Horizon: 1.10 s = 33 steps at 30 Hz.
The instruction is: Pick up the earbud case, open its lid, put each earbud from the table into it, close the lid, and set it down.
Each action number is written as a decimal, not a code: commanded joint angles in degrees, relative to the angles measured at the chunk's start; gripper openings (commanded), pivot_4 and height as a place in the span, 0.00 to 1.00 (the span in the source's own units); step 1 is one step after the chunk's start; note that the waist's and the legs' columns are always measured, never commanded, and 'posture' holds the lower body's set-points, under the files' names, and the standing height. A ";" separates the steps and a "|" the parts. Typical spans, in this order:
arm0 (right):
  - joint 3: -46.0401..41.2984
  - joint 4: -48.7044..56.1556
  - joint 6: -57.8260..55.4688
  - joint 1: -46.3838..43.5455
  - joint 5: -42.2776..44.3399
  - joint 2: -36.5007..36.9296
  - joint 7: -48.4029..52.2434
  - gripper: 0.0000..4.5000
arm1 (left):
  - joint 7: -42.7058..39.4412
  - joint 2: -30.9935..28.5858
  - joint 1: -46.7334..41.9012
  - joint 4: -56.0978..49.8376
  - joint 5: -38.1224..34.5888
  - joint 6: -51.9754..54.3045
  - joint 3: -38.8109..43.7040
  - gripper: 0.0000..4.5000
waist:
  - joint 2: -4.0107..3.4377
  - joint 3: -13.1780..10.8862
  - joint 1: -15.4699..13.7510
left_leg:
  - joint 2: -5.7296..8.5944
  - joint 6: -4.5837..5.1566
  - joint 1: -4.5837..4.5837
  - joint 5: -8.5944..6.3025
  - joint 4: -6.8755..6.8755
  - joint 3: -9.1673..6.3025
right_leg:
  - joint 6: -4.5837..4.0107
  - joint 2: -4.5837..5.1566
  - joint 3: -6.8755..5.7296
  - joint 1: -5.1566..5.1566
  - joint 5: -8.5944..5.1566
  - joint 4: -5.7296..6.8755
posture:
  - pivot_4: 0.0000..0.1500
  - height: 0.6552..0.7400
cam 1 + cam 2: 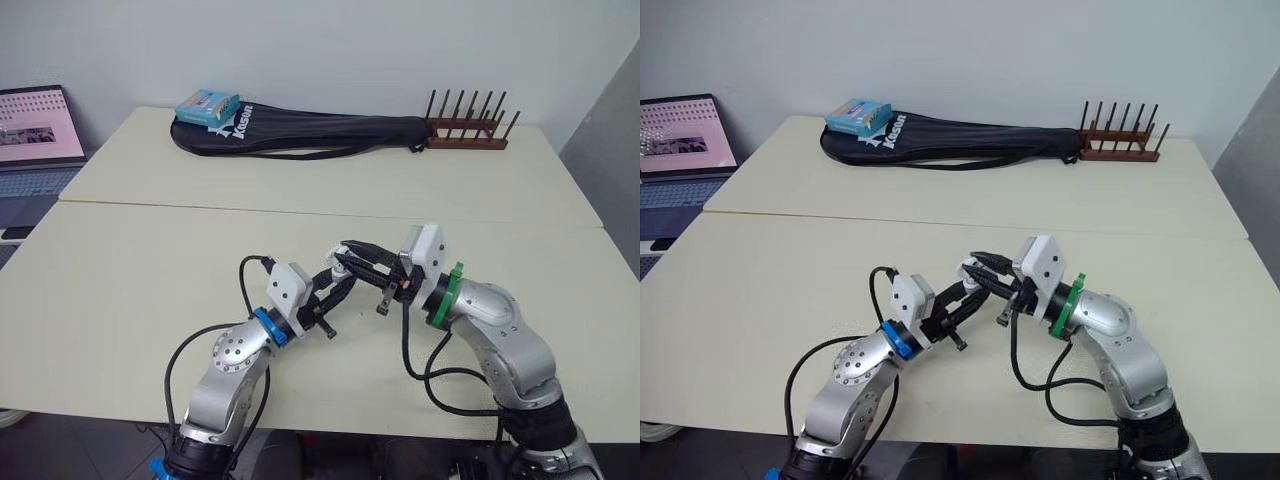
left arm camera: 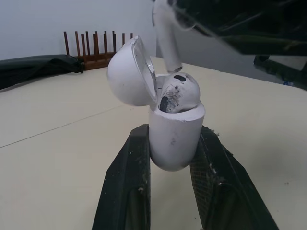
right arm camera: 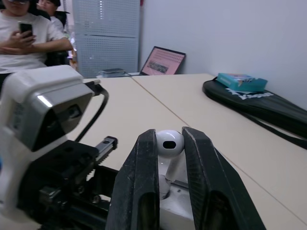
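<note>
One earbud (image 2: 178, 91) sits in the open case (image 2: 175, 134), clamped upright by the left gripper (image 2: 171, 143); the right gripper (image 3: 169, 136) pinches the second earbud (image 2: 165, 33) stem-down above, ready for insertion.

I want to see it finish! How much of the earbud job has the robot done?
Done: the case is lifted in the left pincer, its lid is open, and one earbud sits inside. In hand: the right pincer holds the second earbud just above the case. Left: drop it in, close the lid, set the case down.
</note>
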State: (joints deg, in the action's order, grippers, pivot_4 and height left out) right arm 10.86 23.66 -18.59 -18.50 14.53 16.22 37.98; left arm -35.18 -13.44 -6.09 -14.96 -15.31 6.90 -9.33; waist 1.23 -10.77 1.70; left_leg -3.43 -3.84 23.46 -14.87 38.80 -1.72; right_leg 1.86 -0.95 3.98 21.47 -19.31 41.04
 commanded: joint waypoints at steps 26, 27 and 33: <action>1.20 -2.98 8.08 2.99 -5.33 2.70 -1.53 0.54 | -0.71 0.54 -1.01 -0.36 -0.45 -2.19 0.23 0.17 | 0.00 0.00 -0.01 | -0.01 0.00 0.00 0.00 -0.01 0.01 | 0.00 0.00 0.02 0.02 0.00 0.02 | 1.00 0.44; 1.04 -2.70 7.88 2.93 -5.12 2.77 -1.46 0.63 | -0.76 0.51 -1.02 -0.31 -0.44 -2.20 0.25 0.17 | 0.00 0.00 -0.02 | 0.00 0.00 0.00 0.00 -0.01 0.01 | 0.00 0.00 0.02 0.01 0.00 0.02 | 1.00 0.44; -4.44 2.83 3.77 4.06 0.54 5.79 -0.23 0.79 | -0.94 0.23 -1.00 0.21 -0.23 -2.14 0.59 0.17 | 0.00 0.00 -0.10 | 0.01 0.00 0.02 0.00 -0.01 0.01 | 0.00 0.01 0.02 0.01 0.00 0.00 | 1.00 0.44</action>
State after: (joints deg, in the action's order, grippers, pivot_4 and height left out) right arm 9.74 22.30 -14.01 -14.45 12.33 20.87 37.26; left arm -35.75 -13.23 -6.53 -13.47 -15.25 6.06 -8.66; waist 1.23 -10.78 1.60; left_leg -3.42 -3.84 23.50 -14.87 38.80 -1.72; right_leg 1.86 -0.93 4.00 21.48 -19.31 41.03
